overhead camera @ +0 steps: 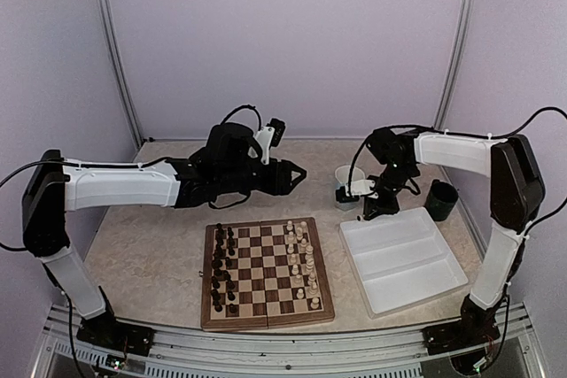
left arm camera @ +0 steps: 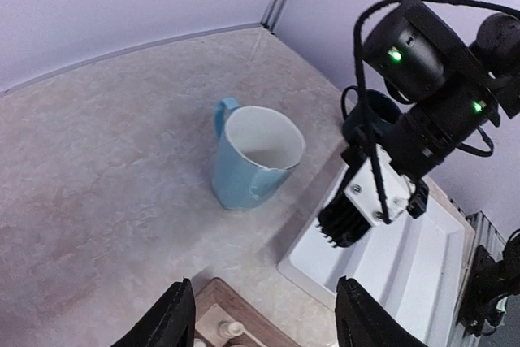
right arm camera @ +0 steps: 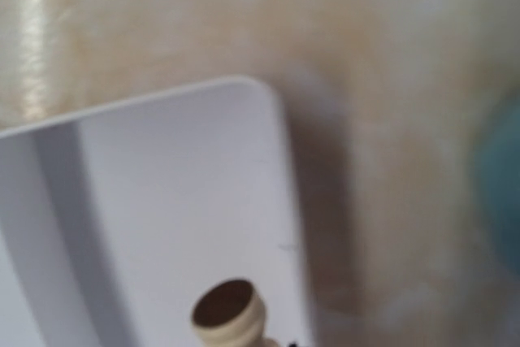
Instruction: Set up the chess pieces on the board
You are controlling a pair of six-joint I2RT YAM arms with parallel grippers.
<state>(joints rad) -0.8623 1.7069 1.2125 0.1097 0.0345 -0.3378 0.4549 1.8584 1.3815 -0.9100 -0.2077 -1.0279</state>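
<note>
While the right hand (overhead camera: pixel 381 208) hangs closed just off the chessboard's (overhead camera: pixel 267 320) far right corner, above the white tray (overhead camera: pixel 416 282) that lies to the chessboard's right, its wrist view shows a cream chess piece (right arm camera: pixel 229 314) base-on, right where the fingertips would meet. I judge the hand is pinching that piece, though the fingers themselves barely show there. The left hand (left arm camera: pixel 272 318) hovers open and empty beyond the chessboard's far edge. A blue mug (overhead camera: pixel 347 188) stands on the tabletop (overhead camera: pixel 151 254) past the chessboard's far right corner.

On the chessboard, other cream pieces (overhead camera: pixel 303 258) crowd the right-hand files and dark pieces (overhead camera: pixel 223 272) line the left-hand files. The held piece is off the chessboard to its right.

Such a piece looks very light, rigid and smooth, with a rounded turned body, so it will likely twist or squirt out of a pinch taken on a bulge. The narrow waist above the base seems the safest place to hold, with the jaws square to the stem. Its small base should tip easily, and the cream neighbours stand close, so it wants a level, upright set-down and a clean release
</note>
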